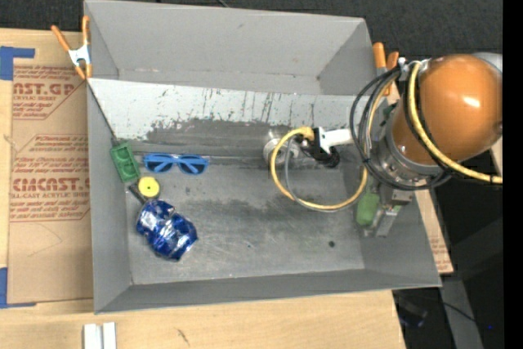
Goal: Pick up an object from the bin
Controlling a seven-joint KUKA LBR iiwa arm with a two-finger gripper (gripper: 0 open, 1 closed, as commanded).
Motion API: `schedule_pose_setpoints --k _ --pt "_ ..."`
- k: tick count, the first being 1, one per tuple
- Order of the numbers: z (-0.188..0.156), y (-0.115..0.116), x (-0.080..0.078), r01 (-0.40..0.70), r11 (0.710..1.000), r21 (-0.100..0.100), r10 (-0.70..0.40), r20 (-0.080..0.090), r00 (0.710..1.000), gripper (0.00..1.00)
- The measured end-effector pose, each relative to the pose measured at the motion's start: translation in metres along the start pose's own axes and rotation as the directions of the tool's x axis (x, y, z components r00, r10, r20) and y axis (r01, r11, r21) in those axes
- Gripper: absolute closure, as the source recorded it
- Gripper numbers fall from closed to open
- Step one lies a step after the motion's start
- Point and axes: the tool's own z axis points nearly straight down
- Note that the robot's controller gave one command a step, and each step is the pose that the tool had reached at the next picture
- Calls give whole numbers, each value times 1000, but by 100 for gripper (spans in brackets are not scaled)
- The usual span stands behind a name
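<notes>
End effector point(381, 218) low by the right wall of the bin point(245, 53), a small green piece point(366, 211) against it — held or merely beside, and how far open, I cannot tell. Grasp stage, seemingly; next, confirm the hold, then lift clear of the wall.

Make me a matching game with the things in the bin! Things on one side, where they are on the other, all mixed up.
Things:
1. blue sunglasses
2. yellow round piece
3. blue crumpled wrapper
4. green block

Places:
A. lowest in the view, nearest the front left corner
B. against the left wall
C. between the green block and the blue crumpled wrapper
D. just right of the green block, lying flat

Pairs: 1-D, 2-C, 3-A, 4-B.
</notes>
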Motion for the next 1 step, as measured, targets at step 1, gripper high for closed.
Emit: schedule_pose_setpoints --k 1 --pt "-128 3 25 -37 999 1 37 -1 999 100"
